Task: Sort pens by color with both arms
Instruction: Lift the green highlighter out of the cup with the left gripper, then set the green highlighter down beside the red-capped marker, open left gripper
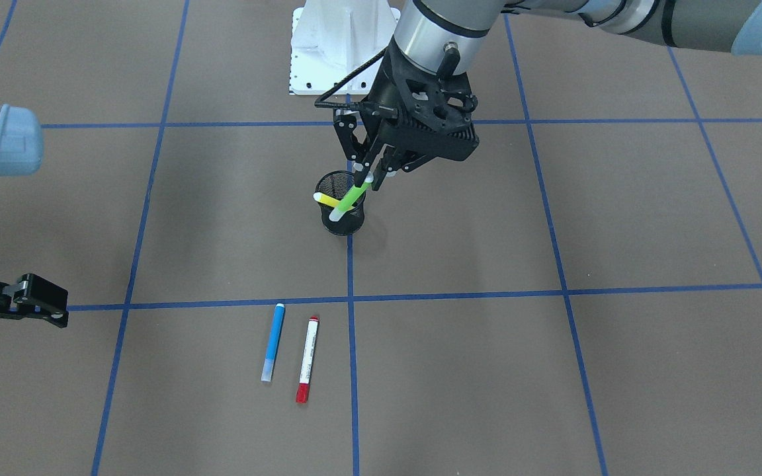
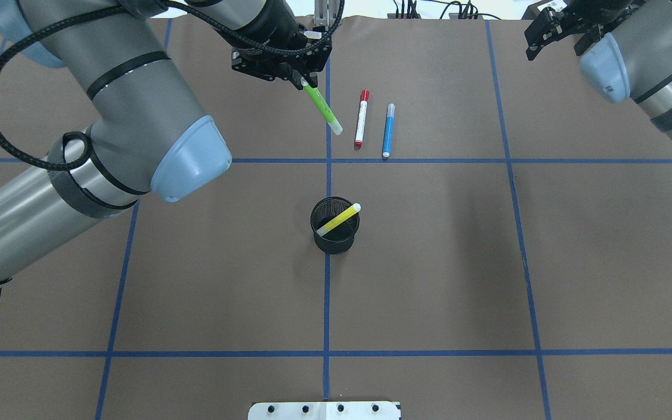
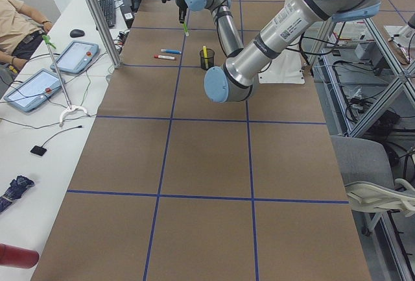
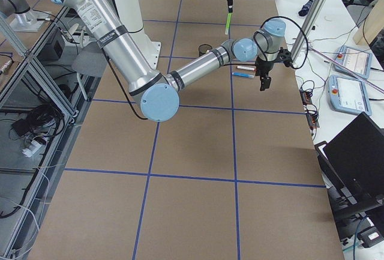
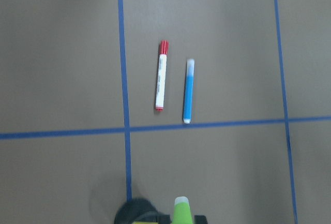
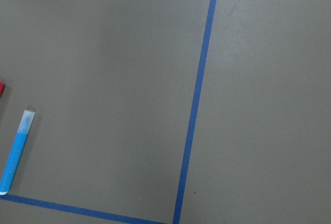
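Note:
My left gripper (image 1: 369, 177) is shut on the upper end of the green pen (image 1: 352, 196) and holds it tilted in the air, above the table near the black mesh cup (image 1: 343, 221). The yellow pen (image 2: 339, 219) leans inside that cup (image 2: 335, 239). The blue pen (image 1: 273, 342) and the white pen with red ends (image 1: 307, 359) lie side by side on the table, beyond the cup from the robot. Both show in the left wrist view, the red-ended one (image 5: 161, 76) left of the blue one (image 5: 189, 91). My right gripper (image 1: 50, 309) is open and empty, off to the robot's right.
Brown paper with blue tape grid lines (image 2: 327, 291) covers the table. The white pedestal base (image 1: 341, 46) stands at the robot's edge. The right wrist view shows the blue pen (image 6: 15, 151) at its left edge. Operators' tablets (image 3: 78, 57) lie on a side desk.

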Motion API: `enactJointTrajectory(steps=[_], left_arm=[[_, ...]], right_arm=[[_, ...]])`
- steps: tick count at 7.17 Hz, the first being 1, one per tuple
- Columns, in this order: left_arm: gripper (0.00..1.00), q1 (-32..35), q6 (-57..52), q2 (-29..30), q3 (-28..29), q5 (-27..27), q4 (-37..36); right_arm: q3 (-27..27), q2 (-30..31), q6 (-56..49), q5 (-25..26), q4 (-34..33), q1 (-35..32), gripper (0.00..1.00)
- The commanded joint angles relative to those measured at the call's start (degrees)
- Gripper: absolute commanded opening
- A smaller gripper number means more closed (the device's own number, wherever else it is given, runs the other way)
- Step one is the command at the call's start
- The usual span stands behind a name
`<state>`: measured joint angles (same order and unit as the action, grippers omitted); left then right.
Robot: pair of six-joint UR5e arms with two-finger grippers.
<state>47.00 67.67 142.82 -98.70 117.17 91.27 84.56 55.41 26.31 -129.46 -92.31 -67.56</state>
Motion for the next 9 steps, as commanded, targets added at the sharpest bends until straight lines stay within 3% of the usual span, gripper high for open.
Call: enactJointTrajectory(steps=[1,3,5,7,9], left_arm=[[0.00,-1.6,4.2,-0.8,0.4,-11.9,4.1],[0.00,-6.7,11.3,-1.3,4.6,-25.1,13.2],[0.00,-8.8,16.3,-1.0,15.2,-33.4,25.9],[0.00,-9.0,16.3,-0.3,24.0,-38.3,34.4],[0.00,-9.2,16.3,3.6,32.2,-41.8,35.7]], right_arm=[[0.2,0.8,0.0,0.0,-0.2,-0.3,0.99],[0.2,0.8,0.0,0.1,-0.2,-0.2,0.99],[0.2,0.8,-0.1,0.2,-0.1,0.0,0.99],[0.2,0.8,-0.1,0.3,-0.1,0.3,0.99],[0.2,0.7,-0.1,1.5,-0.1,0.6,0.99]])
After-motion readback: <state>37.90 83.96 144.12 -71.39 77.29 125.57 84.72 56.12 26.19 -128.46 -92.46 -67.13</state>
